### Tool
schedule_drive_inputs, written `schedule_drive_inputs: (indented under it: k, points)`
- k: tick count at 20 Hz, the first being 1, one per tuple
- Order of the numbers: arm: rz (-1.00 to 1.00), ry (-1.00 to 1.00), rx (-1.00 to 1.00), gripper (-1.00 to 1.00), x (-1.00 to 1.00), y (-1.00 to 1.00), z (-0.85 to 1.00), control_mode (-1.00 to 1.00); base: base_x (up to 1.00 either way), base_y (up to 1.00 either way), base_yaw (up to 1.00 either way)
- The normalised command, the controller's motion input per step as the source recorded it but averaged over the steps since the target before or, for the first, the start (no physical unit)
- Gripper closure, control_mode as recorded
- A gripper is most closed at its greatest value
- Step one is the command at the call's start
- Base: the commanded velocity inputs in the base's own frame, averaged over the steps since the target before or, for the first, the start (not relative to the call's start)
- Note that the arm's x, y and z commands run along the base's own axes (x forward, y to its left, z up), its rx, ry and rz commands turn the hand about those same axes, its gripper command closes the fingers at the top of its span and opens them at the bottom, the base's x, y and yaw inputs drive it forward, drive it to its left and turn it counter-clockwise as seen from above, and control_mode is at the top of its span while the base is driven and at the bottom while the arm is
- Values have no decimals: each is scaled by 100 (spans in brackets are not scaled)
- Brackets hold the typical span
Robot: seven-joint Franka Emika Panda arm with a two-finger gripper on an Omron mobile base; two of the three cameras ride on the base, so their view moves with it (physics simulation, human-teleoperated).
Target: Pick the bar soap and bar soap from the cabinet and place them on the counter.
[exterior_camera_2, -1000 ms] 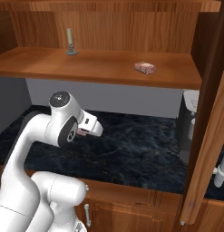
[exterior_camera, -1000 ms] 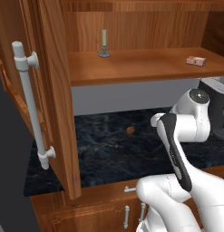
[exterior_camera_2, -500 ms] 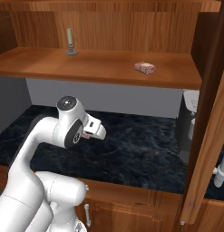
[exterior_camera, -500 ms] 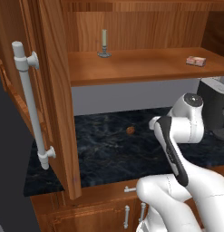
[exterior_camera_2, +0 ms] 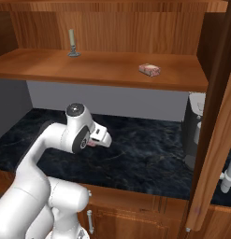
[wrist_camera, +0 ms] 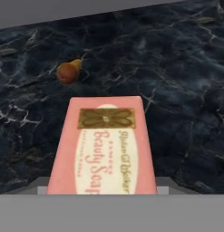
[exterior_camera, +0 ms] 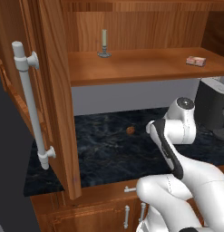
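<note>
Hand view puts a pink bar soap (wrist_camera: 103, 147) right in front of you, its label reading "Beauty Soap", filling the lower middle of the picture and running down to where the fingertips would be; the tips themselves are hidden behind it, so you can take the end effector (exterior_camera_2: 94, 141) as pinching this bar, which hangs above the black marble tabletop (wrist_camera: 186, 90) rather than lying on it. Beyond the bar, slightly to its left, a small round brown lump (wrist_camera: 68, 72) sits on the tabletop, apart from the soap. From the right base view you see the arm bent low in front of the cabinet (exterior_camera_2: 107, 70), with a sliver of pink showing under the white hand. A second bar soap (exterior_camera_2: 149, 69) lies flat on the cabinet shelf, toward its right end and near the front edge. A pale candle on a grey holder (exterior_camera_2: 72, 43) stands upright at the far left of that shelf, well apart from the soap. From the left base view, the open cabinet door (exterior_camera: 54, 99) with its long silver handle (exterior_camera: 31, 104) stands at the left.
</note>
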Motion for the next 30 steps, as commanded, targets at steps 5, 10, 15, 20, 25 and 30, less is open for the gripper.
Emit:
schedule_drive_inputs:
  k: [5,10,15,20,25,30]
  points:
    - [0,4,0,100,18,0,-27,-100,0,0,0]
    - [0,1,0,100,9,-1,-24,-100,0,0,0]
    - [0,0,0,100,7,-1,-25,-100,0,0,0]
    - [0,1,0,100,14,0,-31,-100,0,0,0]
    - [0,1,0,100,19,-4,-28,-100,0,0,0]
    - [0,0,0,100,14,-6,-19,-100,0,0,0]
